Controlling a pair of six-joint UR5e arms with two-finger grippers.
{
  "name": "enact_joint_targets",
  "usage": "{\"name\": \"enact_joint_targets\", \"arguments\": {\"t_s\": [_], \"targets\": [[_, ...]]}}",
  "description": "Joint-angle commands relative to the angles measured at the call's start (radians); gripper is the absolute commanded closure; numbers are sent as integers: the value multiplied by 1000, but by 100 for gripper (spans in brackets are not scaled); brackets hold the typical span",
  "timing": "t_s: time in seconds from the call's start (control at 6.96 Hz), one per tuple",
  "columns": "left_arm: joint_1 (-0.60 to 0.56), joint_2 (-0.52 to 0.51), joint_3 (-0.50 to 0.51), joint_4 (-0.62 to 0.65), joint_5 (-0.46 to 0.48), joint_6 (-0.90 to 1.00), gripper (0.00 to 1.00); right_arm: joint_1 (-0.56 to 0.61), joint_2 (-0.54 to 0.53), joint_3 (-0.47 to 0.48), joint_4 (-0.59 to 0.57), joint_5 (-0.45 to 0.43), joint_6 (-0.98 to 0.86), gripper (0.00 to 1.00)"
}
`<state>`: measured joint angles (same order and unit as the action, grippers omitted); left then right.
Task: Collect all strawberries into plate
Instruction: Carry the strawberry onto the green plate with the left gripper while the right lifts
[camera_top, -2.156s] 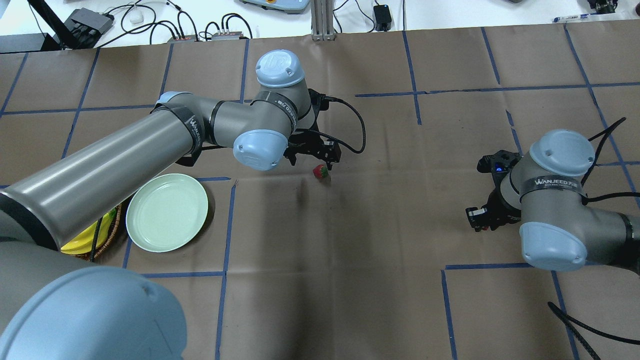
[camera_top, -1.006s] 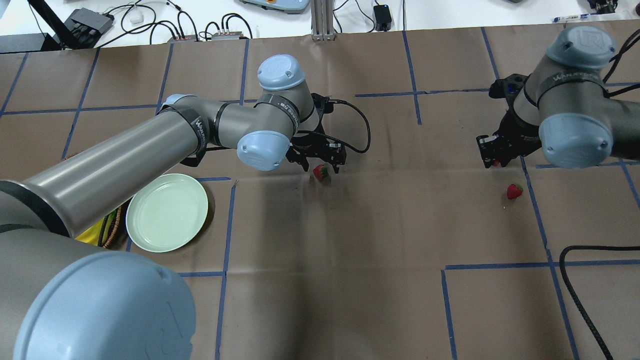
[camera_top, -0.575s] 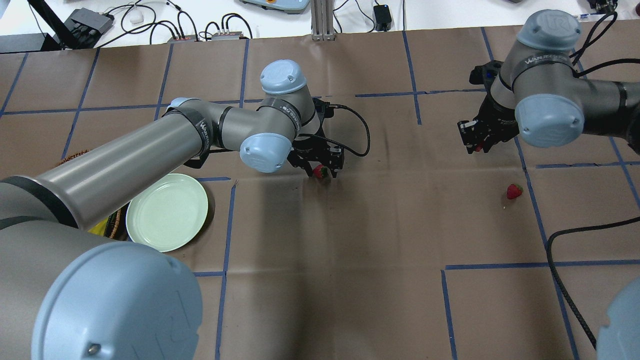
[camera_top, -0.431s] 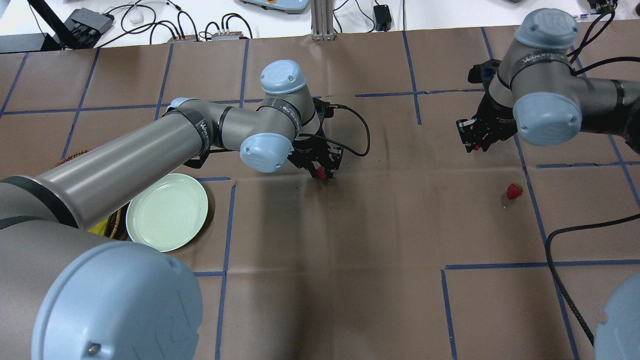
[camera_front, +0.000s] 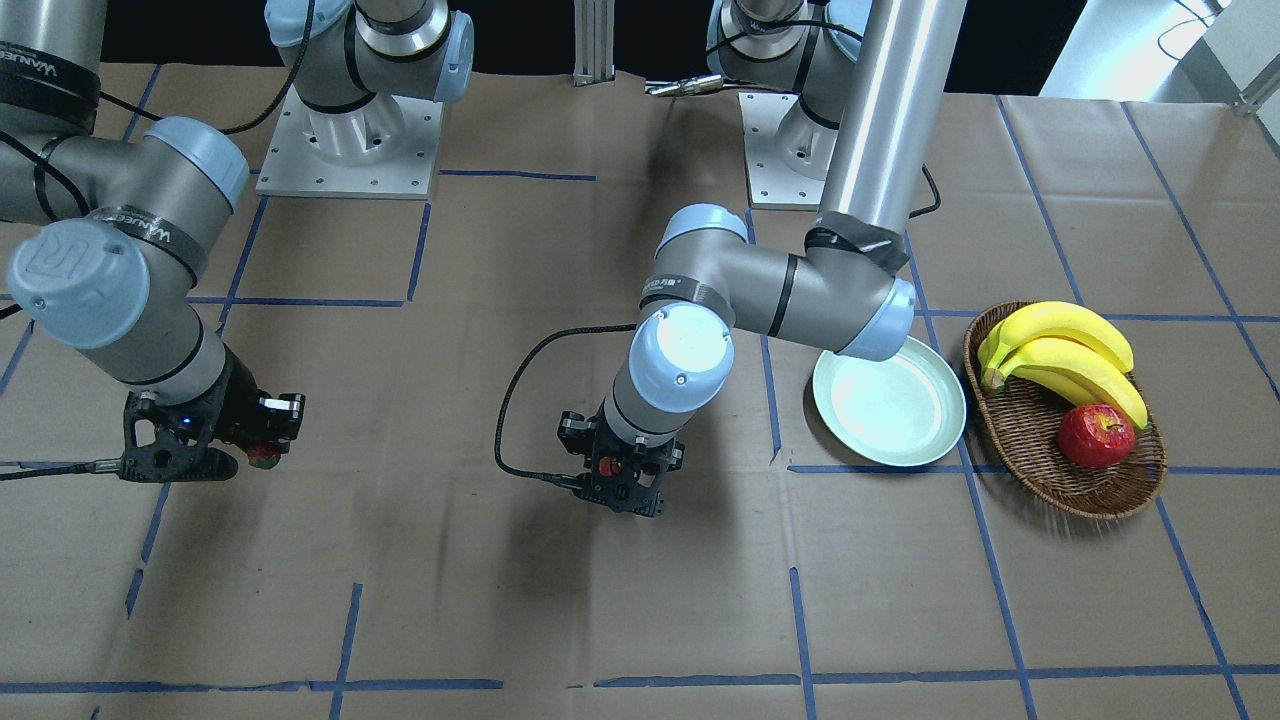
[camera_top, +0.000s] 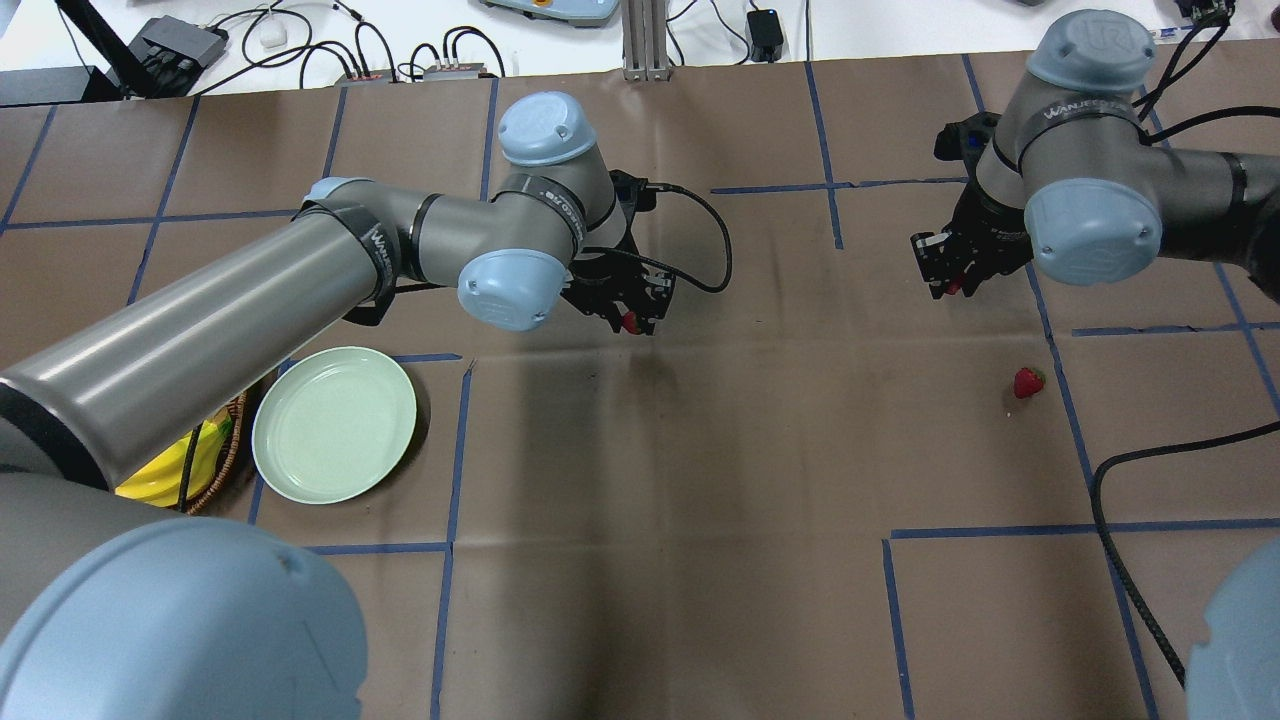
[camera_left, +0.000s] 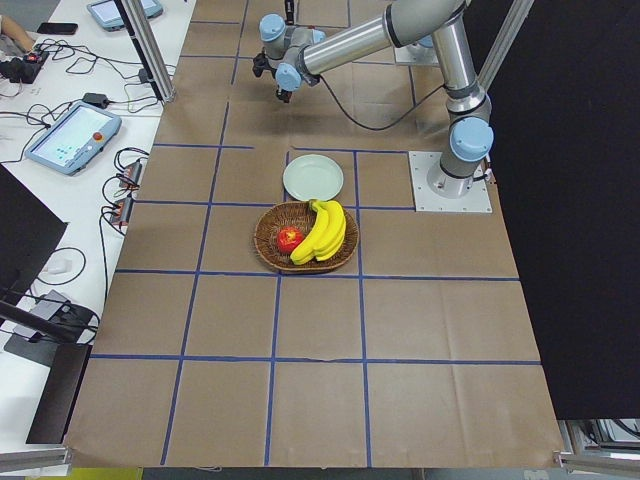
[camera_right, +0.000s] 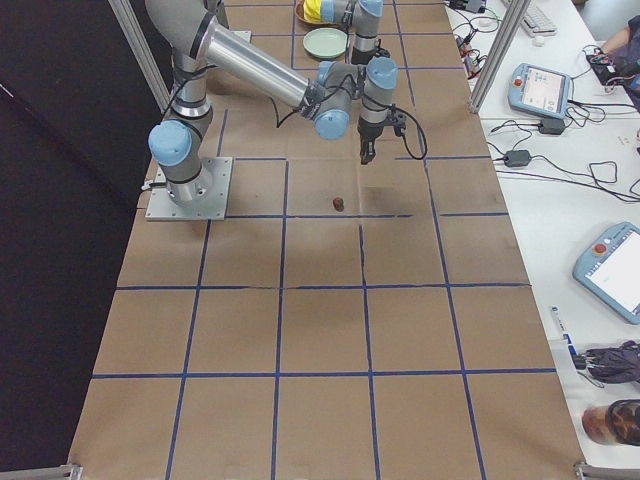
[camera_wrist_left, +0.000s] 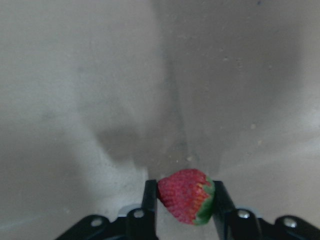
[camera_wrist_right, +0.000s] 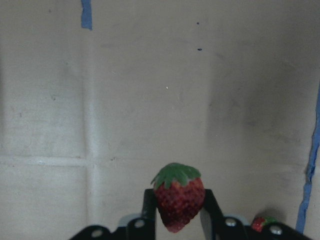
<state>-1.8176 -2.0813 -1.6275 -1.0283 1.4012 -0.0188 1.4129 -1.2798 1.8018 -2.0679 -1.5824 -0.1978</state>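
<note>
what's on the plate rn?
Nothing: the plate is fully in view overhead and bare. In the front view the left arm covers a bit of its rim.

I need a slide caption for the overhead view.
Left gripper holds a strawberry, right gripper another; third strawberry on table; plate empty.

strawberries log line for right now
left gripper: shut on strawberry | right gripper: shut on second strawberry | third strawberry: on table | plate: empty

wicker basket (camera_front: 1040, 470), bananas (camera_front: 1065, 352), apple (camera_front: 1096, 436)
</note>
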Motion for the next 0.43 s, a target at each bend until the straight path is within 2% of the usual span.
{"name": "enact_joint_targets", "arguments": {"t_s": [0.0,0.29], "targets": [[128,178,-90,-93,106,193,100,76,3,-13,0,2,113,80],[264,352,-312,-73,334,389,100,287,69,-64,-3,7,394,80]]}}
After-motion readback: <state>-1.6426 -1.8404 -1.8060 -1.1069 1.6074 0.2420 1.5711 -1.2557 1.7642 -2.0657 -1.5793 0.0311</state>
